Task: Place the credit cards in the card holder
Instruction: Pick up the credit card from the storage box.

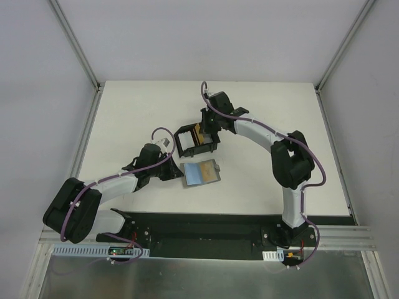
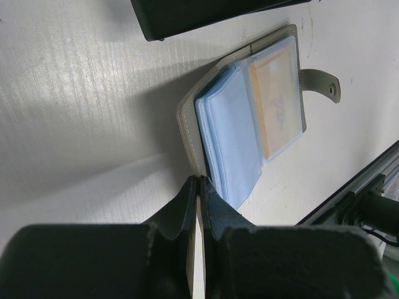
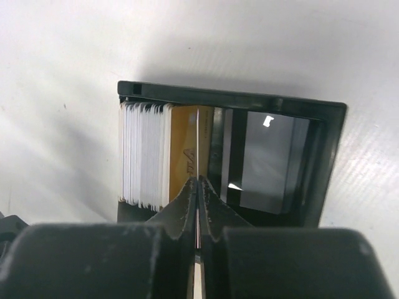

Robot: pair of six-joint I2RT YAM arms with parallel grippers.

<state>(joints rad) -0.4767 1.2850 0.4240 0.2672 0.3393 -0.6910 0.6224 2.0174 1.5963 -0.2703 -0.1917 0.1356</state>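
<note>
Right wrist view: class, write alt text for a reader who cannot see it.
The right claw, shut, pinches a thin card seen edge-on over a black tray on a white table. In the tray a stack of white cards stands upright with a gold card against it.

— What is standing around the scene?

— Pale grey walls are closing it in at the back and on both sides. Two metal posts are slanting up from the far corners.

— And underneath?

— A white tabletop is filling the middle. A black plate is lying along its near edge, a metal rail is running alongside that, and a dull metal sheet is stretching across the bottom of the top view.

— How is the light falling?

— Softly, from above. It is casting blurred shadows, and in the left wrist view the tabletop is showing a bright band beside a grey shade.
</note>
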